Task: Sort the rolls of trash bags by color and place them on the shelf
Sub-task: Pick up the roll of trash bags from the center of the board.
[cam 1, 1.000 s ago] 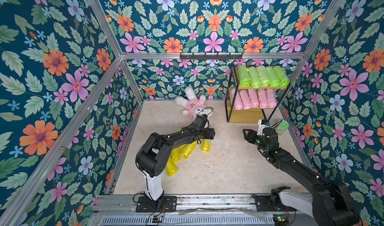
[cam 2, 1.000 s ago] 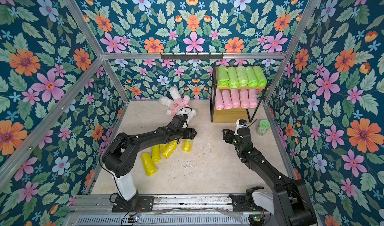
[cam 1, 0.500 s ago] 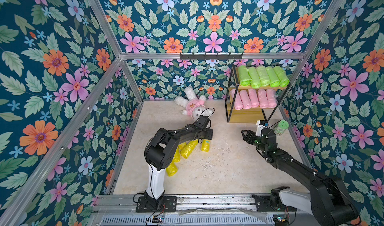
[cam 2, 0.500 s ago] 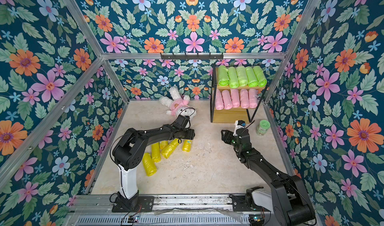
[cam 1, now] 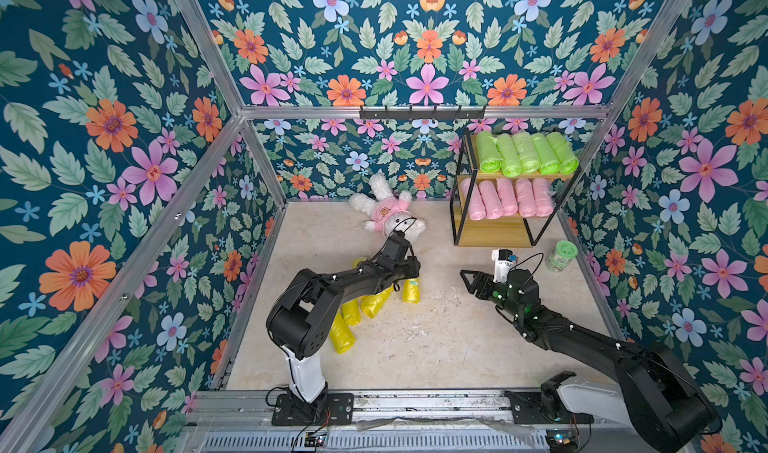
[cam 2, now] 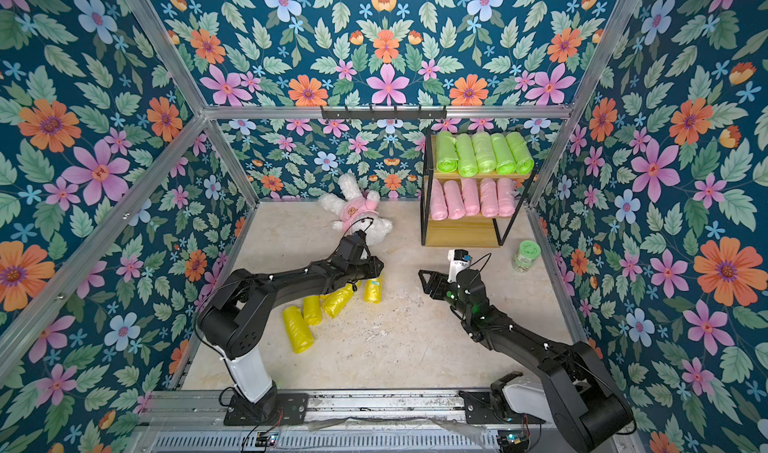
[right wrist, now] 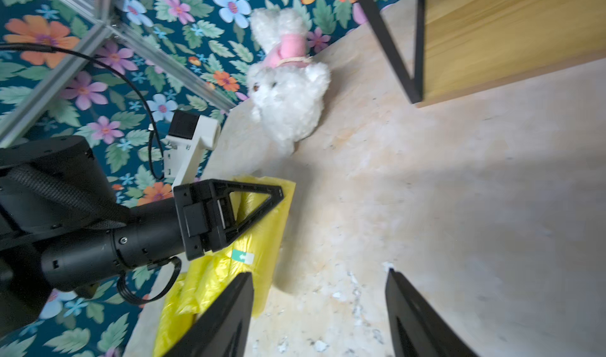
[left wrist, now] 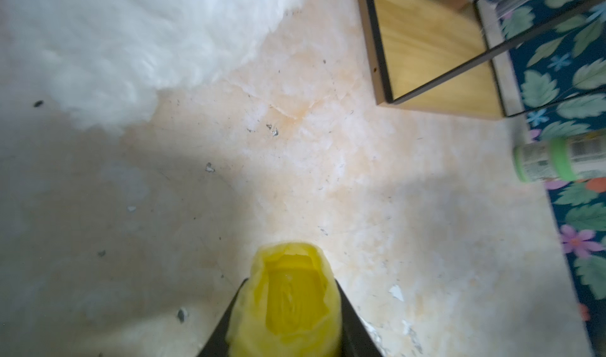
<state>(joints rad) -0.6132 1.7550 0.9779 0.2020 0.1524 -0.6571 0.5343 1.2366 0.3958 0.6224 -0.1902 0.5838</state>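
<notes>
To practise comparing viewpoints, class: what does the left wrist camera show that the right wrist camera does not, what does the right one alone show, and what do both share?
Only the left wrist view: the pale-green lidded jar.

Only the right wrist view: the right gripper, open and empty, the face of the plush rabbit, and the left arm's wrist camera.

Both: the yellow roll clamped in the left gripper, the rabbit's white fur, and the bottom board of the shelf.

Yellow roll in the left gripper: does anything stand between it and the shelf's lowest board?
Nothing visible does. The floor from the yellow roll to the shelf's lowest board is bare; the open right gripper hangs just beside that line.
</notes>
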